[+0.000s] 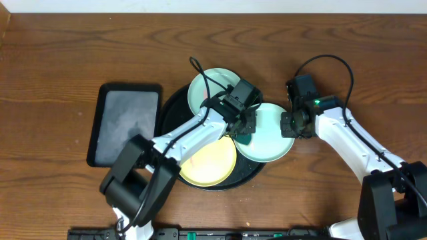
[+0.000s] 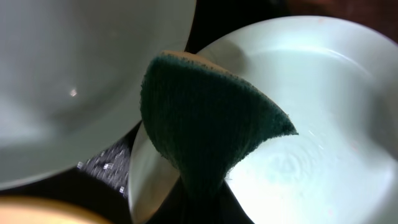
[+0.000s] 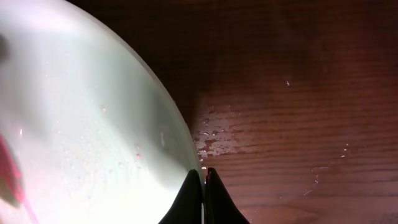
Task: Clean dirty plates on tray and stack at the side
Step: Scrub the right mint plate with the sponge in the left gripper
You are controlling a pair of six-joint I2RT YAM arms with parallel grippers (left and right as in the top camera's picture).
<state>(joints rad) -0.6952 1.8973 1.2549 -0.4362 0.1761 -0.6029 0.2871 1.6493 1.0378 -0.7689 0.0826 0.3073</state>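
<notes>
Mint plastic, likely light, stiff, wet-slick: pinching plate [image 1: 268, 143] rim at 3 o'clock in shut right pincer [image 1: 289, 125], squeezing soft sponge [image 2: 205, 124] in closed left pincer [image 1: 243, 131].

A dark green sponge [image 2: 205, 130] hangs over a pale mint plate [image 2: 329, 112].

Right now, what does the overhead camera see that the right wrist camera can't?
Only overhead: the yellow plate, the other mint plate, the round black tray, the rectangular tray and the left arm holding a green sponge. Only right wrist: water drops on the table and a red streak. Both: the mint plate the right fingers pinch by its rim.
</notes>
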